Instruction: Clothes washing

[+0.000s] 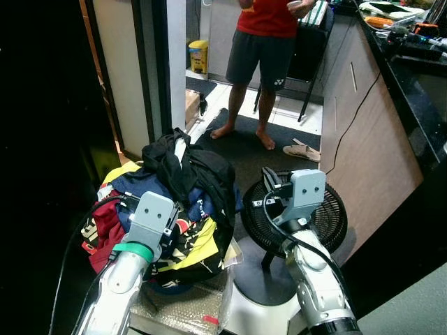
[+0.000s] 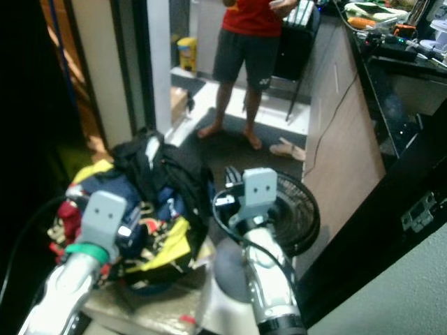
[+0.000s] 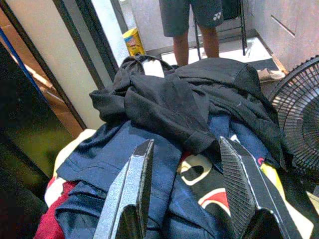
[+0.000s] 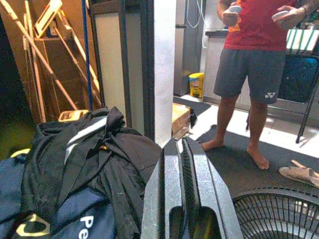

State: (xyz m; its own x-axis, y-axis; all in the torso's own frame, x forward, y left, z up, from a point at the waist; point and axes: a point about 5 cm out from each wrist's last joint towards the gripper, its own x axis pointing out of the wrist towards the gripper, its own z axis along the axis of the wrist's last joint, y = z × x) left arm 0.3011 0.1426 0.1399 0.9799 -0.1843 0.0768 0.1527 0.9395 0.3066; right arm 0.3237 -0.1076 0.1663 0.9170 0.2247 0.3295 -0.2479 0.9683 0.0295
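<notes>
Left tool (image 3: 184, 189) spread over clothes heap (image 1: 174, 202) | right tool (image 4: 187, 194) pressed together

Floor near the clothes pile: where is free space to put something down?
Free: the dark mat between the clothes pile, the fan and the person's feet. Crowded: the pile with the left gripper over it, and the fan beside it.

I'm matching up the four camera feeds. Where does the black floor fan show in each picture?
Left eye view: floor fan, lower centre-right, behind the right claw.
Right eye view: centre, right of the clothes pile.
Left wrist view: grille at the right edge.
Right wrist view: grille at the bottom right, beyond the shut claw.
Shared landmark: the black garment topping the pile, beside the fan.
</notes>
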